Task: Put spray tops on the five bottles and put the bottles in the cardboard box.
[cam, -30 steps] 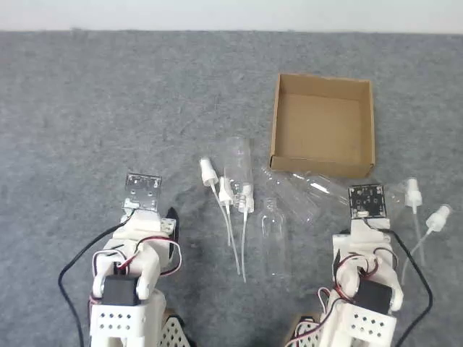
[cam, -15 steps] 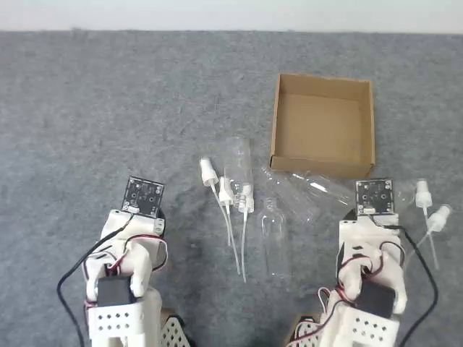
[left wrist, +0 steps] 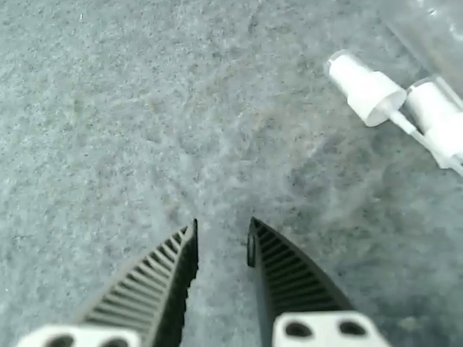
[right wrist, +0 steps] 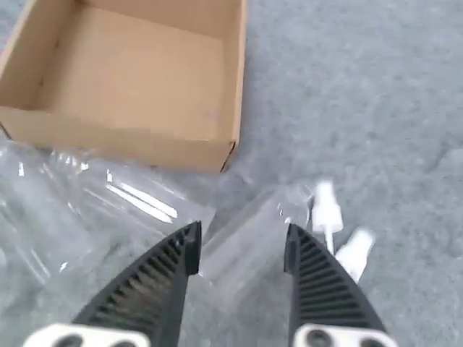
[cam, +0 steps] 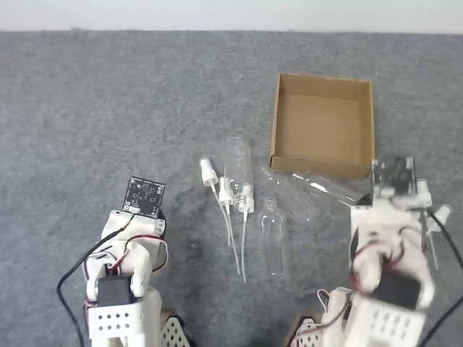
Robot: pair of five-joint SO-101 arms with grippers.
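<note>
The open cardboard box (cam: 323,123) sits at the back right and is empty. In front of it several clear bottles lie on the mat: one (cam: 237,163) by the spray tops, one (cam: 273,235) nearer me, and others (cam: 304,189) against the box's front wall. Three white spray tops (cam: 226,191) lie in the middle, and two more (cam: 434,210) beside the right arm (cam: 387,238). My right gripper (right wrist: 242,238) is open above a clear bottle (right wrist: 242,253), close to the box (right wrist: 137,72). My left gripper (left wrist: 221,231) hovers slightly open over bare mat, short of a spray top (left wrist: 365,90).
Grey carpet-like mat (cam: 108,108) covers the table, with free room at the left and back. A pale wall strip (cam: 231,14) runs along the far edge. The left arm (cam: 130,253) stands at the front left, with cables trailing from both arm bases.
The right arm has swung forward and to the right, toward the box's front corner and the two spray tops. The left arm pulled back slightly a second ago, then stayed still.
</note>
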